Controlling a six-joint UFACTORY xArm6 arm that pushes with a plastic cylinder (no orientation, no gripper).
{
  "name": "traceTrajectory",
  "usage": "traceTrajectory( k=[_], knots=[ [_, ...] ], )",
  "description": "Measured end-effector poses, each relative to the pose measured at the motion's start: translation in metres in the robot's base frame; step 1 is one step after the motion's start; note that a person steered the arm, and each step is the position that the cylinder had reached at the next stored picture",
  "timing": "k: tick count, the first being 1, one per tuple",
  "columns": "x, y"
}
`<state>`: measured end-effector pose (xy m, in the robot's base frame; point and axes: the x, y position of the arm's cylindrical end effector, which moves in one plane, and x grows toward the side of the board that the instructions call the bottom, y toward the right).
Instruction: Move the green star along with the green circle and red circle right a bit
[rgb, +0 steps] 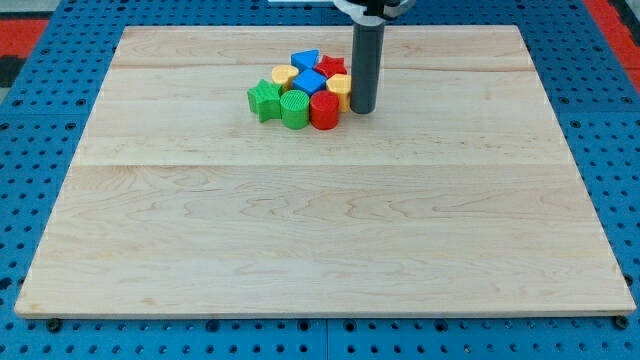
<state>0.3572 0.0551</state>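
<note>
Zero labels; tip (362, 109) beside blocks (300, 88).

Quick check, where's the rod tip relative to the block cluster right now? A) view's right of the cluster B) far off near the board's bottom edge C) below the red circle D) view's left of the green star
A: my tip sits at the cluster's right edge, beside the yellow block and just right of the red circle, opposite the green star.

Blocks bunched together on the board (320, 250) near the middle of its top edge, green star (264, 99) at the bunch's left, green circle (295, 109) touching its right, red circle (324, 110) next right, the tip (362, 109) just right of the bunch.
</note>
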Motion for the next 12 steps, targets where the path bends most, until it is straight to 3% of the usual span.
traceTrajectory(
  k=[1, 4, 6, 7, 8, 9, 10, 12],
  knots=[
    [0.025, 0.021],
    [-0.013, 0.041],
    [0.034, 0.032],
    [0.058, 0.010],
    [0.071, -0.073],
    [0.048, -0.142],
    [0.012, -0.169],
    [-0.020, -0.188]
  ],
)
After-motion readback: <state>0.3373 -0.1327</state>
